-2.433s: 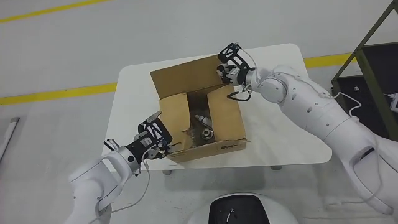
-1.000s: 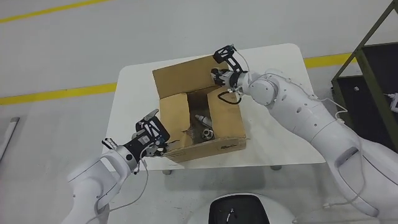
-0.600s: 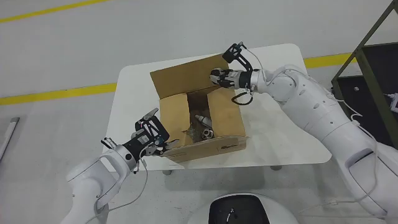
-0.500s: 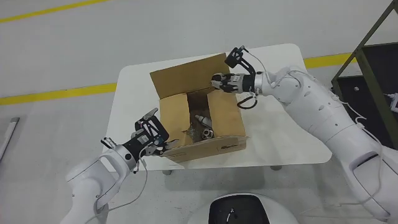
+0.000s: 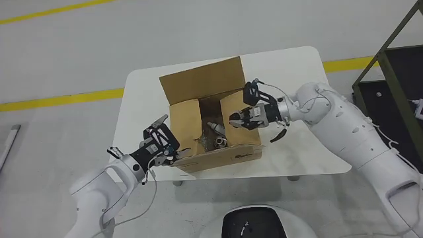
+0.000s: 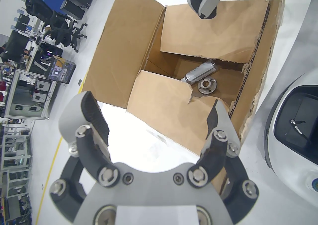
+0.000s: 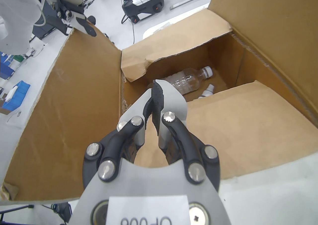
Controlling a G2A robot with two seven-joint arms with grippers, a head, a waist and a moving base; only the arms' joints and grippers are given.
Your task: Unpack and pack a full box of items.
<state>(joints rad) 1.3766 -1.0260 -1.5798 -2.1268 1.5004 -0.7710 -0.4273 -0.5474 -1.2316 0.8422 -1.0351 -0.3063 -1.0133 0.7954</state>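
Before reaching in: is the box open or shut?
Open. The box has its flaps spread; a bottle and a flange lie inside.

One brown cardboard box with four open flaps sits mid-frame in the top view, on one white rounded table. Three items lie inside:
- one clear plastic bottle with a white cap
- one shiny metal cylinder
- one round metal flange
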